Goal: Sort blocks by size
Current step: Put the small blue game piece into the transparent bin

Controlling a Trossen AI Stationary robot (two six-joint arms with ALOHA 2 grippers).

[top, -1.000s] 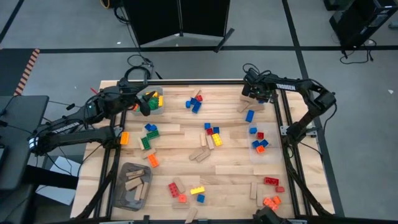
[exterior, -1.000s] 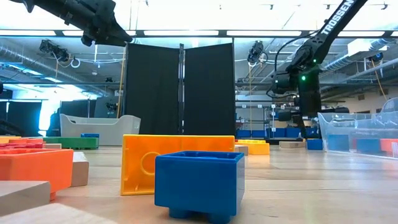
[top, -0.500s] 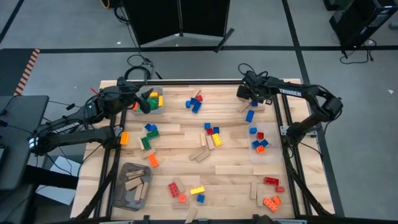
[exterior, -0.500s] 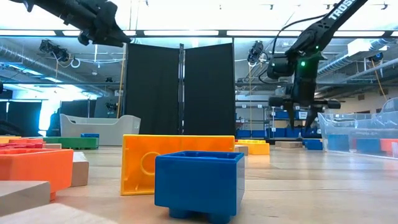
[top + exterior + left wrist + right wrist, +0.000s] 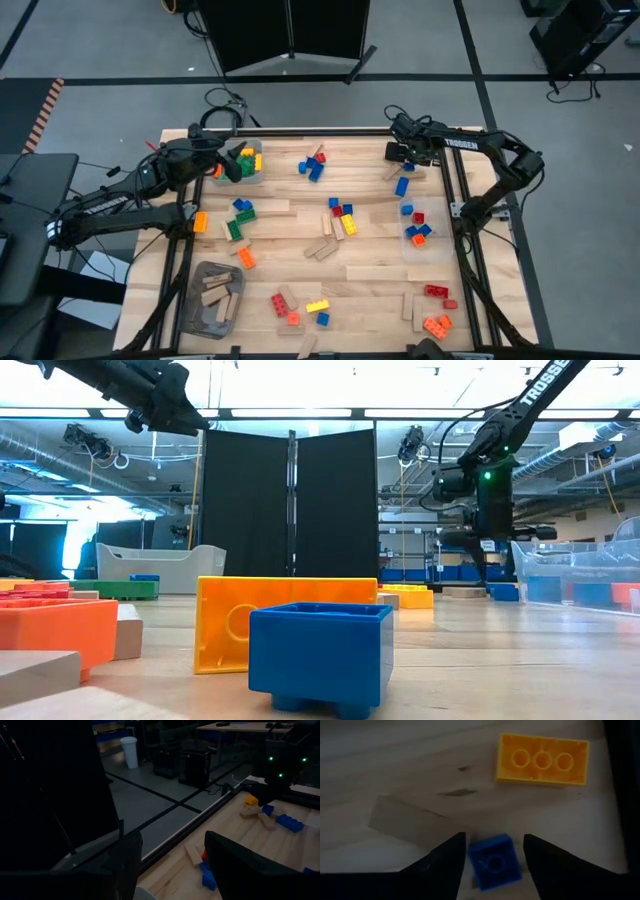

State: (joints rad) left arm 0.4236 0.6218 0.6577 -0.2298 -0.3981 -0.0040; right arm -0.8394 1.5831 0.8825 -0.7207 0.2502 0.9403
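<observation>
Blocks [image 5: 340, 215] lie scattered across the wooden table [image 5: 370, 290]. At its far right corner the right gripper [image 5: 492, 851] points down with fingers spread either side of a small blue block [image 5: 493, 862], beside a tan wooden piece [image 5: 415, 826] and a yellow brick [image 5: 542, 760]. The left gripper [image 5: 172, 851], fingers apart and empty, hangs over a clear bin [image 5: 243, 163] at the far left.

Hidden and cut-off items

Small blue brick [image 5: 494, 862]: far end is covered by the right gripper's fingers [image 5: 447, 865]. Orange brick [image 5: 55, 633] and wooden piece [image 5: 38, 667] are cropped by the low view's edge.
</observation>
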